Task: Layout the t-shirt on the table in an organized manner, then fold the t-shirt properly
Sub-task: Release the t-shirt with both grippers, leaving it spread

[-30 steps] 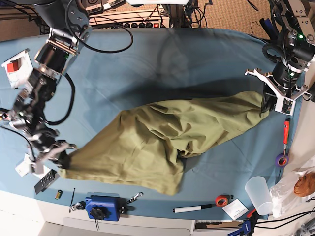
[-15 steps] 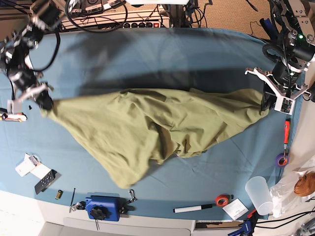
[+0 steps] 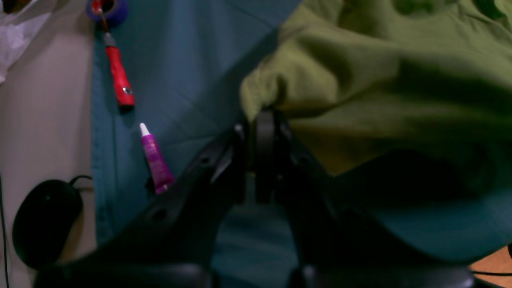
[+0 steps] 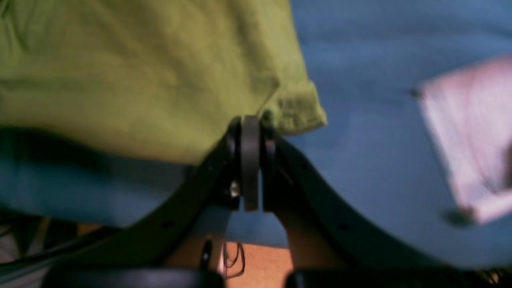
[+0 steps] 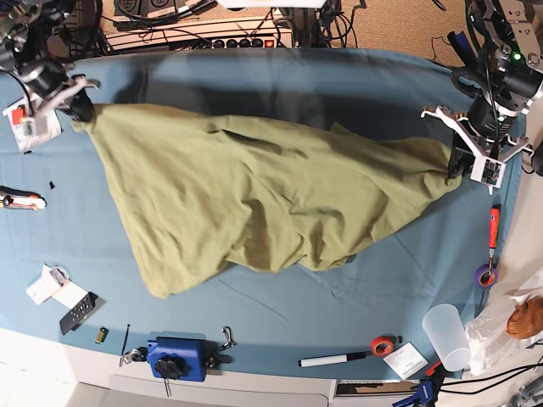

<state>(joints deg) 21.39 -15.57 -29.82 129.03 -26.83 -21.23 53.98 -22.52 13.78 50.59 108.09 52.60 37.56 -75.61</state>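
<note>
The olive-green t-shirt [image 5: 263, 199] hangs stretched across the blue table [image 5: 339, 85], held up at two corners, its lower edge drooping toward the front left. My right gripper [image 5: 82, 108] at the far left is shut on one corner [image 4: 296, 108] of the shirt. On the right side my left gripper [image 5: 459, 165] is shut on the opposite corner [image 3: 260, 92]. In both wrist views the jaws press together over the bunched fabric, with the cloth spreading away from them above the table.
A red-handled screwdriver [image 5: 494, 231], purple tape roll [image 5: 485, 275] and purple tube [image 3: 156, 160] lie near the right edge. A plastic cup [image 5: 447, 336], marker [image 5: 331, 359], blue tool [image 5: 176, 357] and remote [image 5: 81, 311] line the front. A white box [image 5: 32, 123] sits far left.
My right gripper has carried its corner of the shirt from the front left up to the far left, spreading the cloth wide. The left gripper has stayed almost in place.
</note>
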